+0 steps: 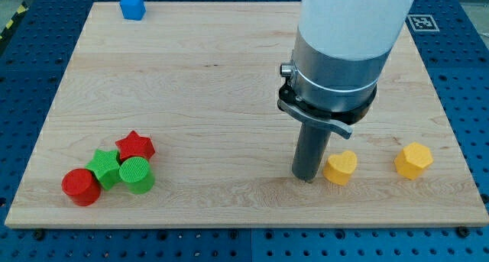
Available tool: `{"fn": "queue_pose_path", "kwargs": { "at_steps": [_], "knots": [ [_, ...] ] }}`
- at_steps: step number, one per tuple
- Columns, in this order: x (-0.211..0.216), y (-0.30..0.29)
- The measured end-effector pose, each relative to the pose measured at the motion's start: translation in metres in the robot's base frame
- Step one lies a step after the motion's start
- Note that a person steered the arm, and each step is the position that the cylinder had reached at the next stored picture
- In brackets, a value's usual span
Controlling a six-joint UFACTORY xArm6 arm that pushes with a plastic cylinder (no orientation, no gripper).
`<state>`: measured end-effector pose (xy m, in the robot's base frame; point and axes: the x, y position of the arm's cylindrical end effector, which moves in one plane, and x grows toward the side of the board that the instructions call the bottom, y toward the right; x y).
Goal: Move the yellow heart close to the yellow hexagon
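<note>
The yellow heart (340,167) lies on the wooden board near the view's lower right. The yellow hexagon (413,160) sits further to the view's right, with a gap about one block wide between them. My tip (306,176) rests on the board right at the heart's left side, touching it or nearly so. The arm's large white and grey body rises above it and hides part of the board's upper right.
A red star (135,145), a green star (104,167), a green cylinder (137,175) and a red cylinder (80,186) cluster at the view's lower left. A blue cube (132,4) sits at the top left edge. The board (191,86) ends just below the blocks.
</note>
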<state>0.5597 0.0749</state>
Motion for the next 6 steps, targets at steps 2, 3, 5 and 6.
{"fn": "queue_pose_path", "kwargs": {
  "at_steps": [2,3,5,6],
  "knots": [
    [0.001,0.028],
    [0.008,0.050],
    [0.025,0.085],
    [0.019,0.053]
  ]
}}
